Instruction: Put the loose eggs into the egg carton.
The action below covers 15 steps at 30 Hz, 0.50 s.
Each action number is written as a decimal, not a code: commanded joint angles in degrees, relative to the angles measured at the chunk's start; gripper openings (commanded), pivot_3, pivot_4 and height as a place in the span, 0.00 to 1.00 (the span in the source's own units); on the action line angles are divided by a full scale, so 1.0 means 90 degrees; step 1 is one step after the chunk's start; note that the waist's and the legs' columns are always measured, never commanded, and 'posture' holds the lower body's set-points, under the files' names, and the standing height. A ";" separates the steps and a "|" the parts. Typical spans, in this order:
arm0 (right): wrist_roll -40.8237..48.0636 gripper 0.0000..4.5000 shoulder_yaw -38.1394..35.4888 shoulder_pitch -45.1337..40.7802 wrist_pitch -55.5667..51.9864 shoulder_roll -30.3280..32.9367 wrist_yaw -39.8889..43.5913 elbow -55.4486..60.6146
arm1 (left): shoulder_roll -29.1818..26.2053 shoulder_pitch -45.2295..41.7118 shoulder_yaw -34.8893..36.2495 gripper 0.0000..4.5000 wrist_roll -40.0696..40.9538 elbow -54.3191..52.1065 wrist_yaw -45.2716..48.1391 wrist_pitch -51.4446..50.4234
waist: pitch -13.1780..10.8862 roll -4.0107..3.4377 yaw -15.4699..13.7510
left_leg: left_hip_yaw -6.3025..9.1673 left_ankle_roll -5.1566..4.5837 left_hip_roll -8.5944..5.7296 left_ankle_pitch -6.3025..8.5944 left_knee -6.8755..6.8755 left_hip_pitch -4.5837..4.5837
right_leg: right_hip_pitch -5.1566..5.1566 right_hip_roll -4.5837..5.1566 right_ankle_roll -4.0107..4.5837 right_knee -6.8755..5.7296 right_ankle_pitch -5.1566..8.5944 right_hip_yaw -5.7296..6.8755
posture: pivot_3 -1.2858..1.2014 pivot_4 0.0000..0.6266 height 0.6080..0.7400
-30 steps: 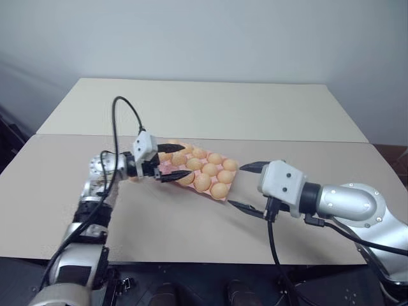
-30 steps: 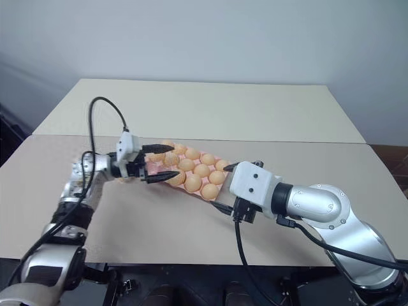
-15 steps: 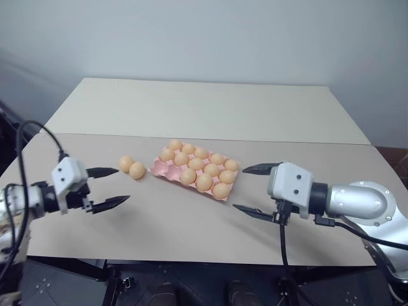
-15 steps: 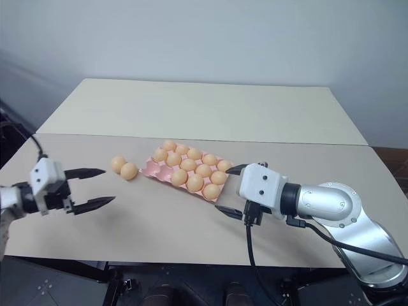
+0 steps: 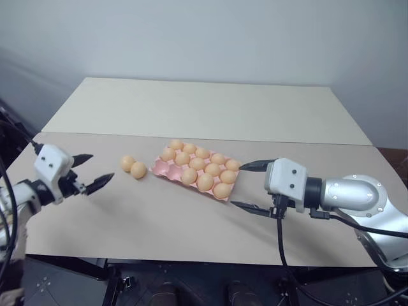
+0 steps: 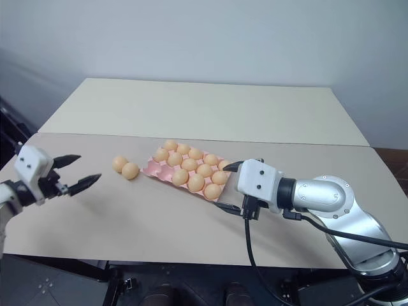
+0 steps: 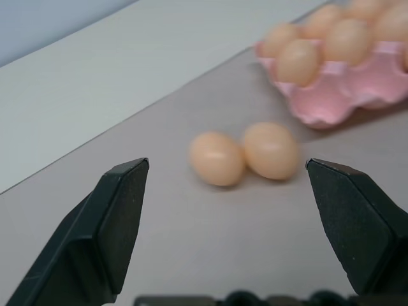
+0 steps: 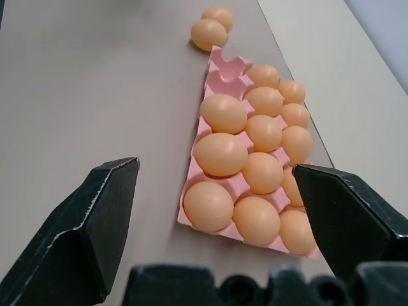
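Two loose eggs (image 5: 133, 166) are seen lying touching each other on the table (image 5: 191, 108), just beside the short end of the egg carton (image 5: 195, 172) where empty cups remain. The left gripper (image 5: 89, 171) is held spread and empty, well apart from the carton, aimed toward those eggs, probably for a pick. The right gripper (image 5: 252, 185) is likewise spread and empty, just beside the carton's opposite end.

A bare test room or lab: two plain tables (image 5: 210, 111) pushed together against a blank wall (image 5: 204, 38).
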State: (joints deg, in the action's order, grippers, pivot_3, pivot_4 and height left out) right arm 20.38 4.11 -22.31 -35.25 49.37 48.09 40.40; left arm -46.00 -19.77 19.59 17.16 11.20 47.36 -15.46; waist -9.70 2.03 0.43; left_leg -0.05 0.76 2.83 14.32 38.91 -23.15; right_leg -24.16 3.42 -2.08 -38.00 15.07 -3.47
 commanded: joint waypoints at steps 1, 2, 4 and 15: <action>-0.0023 1.00 -0.0055 -0.0108 -0.0078 -0.0028 -0.0147 0.0204 | 0.0117 -0.0778 -0.0317 0.95 -0.0321 0.0846 -0.0468 -0.0011 | 0.0000 0.0000 0.0018 | 0.0000 0.0000 0.0000 0.0000 0.0000 -0.0002 | -0.0002 0.0000 0.0000 0.0001 0.0000 0.0000 | 0.52 0.24 1.00; -0.0019 1.00 -0.0050 -0.0104 -0.0118 -0.0032 -0.0180 0.0240 | 0.0148 -0.0970 -0.0423 0.95 -0.0412 0.1109 -0.0506 0.0061 | 0.0000 0.0000 0.0023 | 0.0000 0.0000 0.0000 0.0000 0.0000 -0.0005 | -0.0005 0.0000 0.0000 0.0001 0.0000 0.0000 | 0.52 0.24 1.00; 0.0013 1.00 -0.0084 -0.0060 -0.0201 -0.0025 -0.0241 0.0322 | 0.0247 -0.1338 -0.0610 0.95 -0.0536 0.1663 -0.0547 0.0246 | 0.0000 0.0000 0.0048 | 0.0000 0.0000 -0.0001 0.0000 0.0000 -0.0005 | -0.0006 0.0000 0.0000 0.0001 0.0000 0.0000 | 0.52 0.24 1.00; 0.0021 1.00 -0.0166 0.0133 -0.0565 -0.0003 -0.0535 0.0657 | 0.0765 -0.2370 -0.1118 0.95 -0.0951 0.3554 -0.0475 0.1088 | 0.0001 0.0001 0.0052 | 0.0000 0.0000 -0.0001 0.0000 0.0003 -0.0005 | -0.0005 -0.0001 0.0000 -0.0002 0.0000 -0.0001 | 0.52 0.24 1.00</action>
State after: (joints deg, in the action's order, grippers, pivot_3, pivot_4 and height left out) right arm 20.46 4.06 -21.13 -39.83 49.10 44.11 43.91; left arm -38.68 -39.63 9.44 9.02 42.39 43.26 -7.38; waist -9.69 2.04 0.90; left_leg -0.05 0.76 2.82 14.32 38.93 -23.19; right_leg -24.21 3.42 -2.08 -38.02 15.07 -3.48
